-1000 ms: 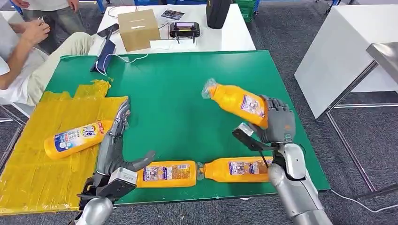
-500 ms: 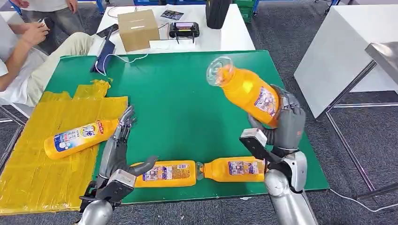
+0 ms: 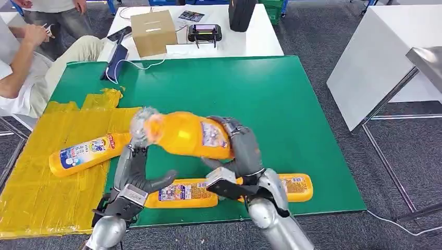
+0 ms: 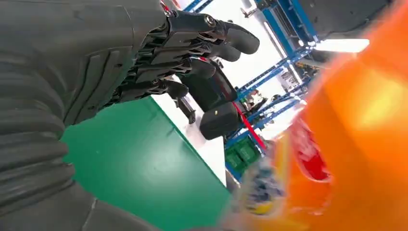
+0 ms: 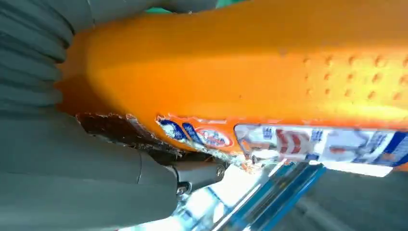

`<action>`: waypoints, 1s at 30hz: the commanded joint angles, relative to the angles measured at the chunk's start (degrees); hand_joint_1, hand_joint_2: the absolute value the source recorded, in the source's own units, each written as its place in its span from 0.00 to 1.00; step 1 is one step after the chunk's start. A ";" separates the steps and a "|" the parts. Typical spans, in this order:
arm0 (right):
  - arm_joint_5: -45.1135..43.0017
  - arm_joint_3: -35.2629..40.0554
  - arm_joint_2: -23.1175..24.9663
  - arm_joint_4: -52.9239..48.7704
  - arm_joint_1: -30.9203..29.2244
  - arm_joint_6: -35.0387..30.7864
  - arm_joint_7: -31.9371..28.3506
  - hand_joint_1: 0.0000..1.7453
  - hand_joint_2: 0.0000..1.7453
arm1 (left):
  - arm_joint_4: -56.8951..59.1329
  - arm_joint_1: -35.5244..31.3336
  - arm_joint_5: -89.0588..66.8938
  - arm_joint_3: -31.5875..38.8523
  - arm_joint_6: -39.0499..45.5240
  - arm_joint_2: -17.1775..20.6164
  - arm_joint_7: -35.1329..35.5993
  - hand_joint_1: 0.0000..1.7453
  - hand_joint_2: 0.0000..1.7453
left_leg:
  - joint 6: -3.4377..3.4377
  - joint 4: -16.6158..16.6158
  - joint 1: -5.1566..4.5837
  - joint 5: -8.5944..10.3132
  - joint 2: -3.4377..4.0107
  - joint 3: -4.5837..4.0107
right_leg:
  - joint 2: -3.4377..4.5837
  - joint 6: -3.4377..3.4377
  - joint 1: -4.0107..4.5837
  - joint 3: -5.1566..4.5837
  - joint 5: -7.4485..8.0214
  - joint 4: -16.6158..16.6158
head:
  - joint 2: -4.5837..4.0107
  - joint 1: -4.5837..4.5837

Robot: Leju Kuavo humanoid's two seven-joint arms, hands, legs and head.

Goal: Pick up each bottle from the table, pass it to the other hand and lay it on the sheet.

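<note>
My right hand [image 3: 241, 148] grips an orange bottle [image 3: 185, 134] by its base and holds it in the air over the green table [image 3: 260, 94], cap end toward my left hand [image 3: 133, 172]. That hand stands just below the cap with fingers spread and holds nothing. Up close the held bottle [image 5: 250, 72] lies against my right hand's palm, and it looms blurred as an orange bottle [image 4: 356, 144] beside my left hand's fingers [image 4: 192, 53]. One bottle [image 3: 86, 152] lies on the yellow sheet [image 3: 36, 192]. Two more bottles [image 3: 182, 192] [image 3: 297, 186] lie at the table's near edge.
A cardboard box [image 3: 153, 32], a black device [image 3: 205, 33] and a dark bag [image 3: 241, 13] sit on the white table beyond. A cabled phone stand [image 3: 115, 62] rests at the green table's far left corner. A seated person [image 3: 21, 73] is at the left; a white table [image 3: 380, 57] stands right.
My right hand has swung the bottle from the table's right side leftward to the middle, bringing its cap close to my left hand. My left hand stayed near the sheet's edge, fingers spread.
</note>
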 commanded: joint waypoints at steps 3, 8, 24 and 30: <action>-1.08 11.19 0.33 8.04 -4.99 1.22 -0.05 1.00 1.00 | 5.89 -3.78 1.24 -2.08 0.19 0.42 -0.45 0.00 1.00 | -0.07 -0.02 0.08 -0.12 -0.09 0.28 | 0.45 -0.12 0.00 0.26 -0.09 -0.03 | 0.00 0.00; -1.32 11.66 0.28 8.91 -5.31 1.39 0.24 1.00 1.00 | 6.02 -3.91 1.37 -2.31 0.29 0.41 -0.53 0.00 1.00 | -0.04 -0.02 0.04 -0.06 -0.09 0.16 | 0.23 -0.07 -0.02 0.15 -0.05 -0.03 | 0.00 0.00; -3.18 11.96 0.13 12.90 -5.78 2.82 1.14 1.00 1.00 | 4.90 -3.81 6.62 -3.23 -1.93 0.74 -2.36 0.00 1.00 | -0.03 -0.04 0.04 -0.02 -0.10 0.09 | 0.14 -0.05 0.00 0.07 -0.03 -0.05 | 0.00 0.00; -6.56 12.00 0.45 14.54 -5.95 5.59 -0.09 1.00 1.00 | 3.14 -3.37 15.10 -2.68 -8.18 1.46 -6.12 0.00 1.00 | -0.04 -0.02 0.05 -0.04 -0.08 0.09 | 0.19 -0.07 0.01 0.08 -0.04 -0.04 | 0.00 0.00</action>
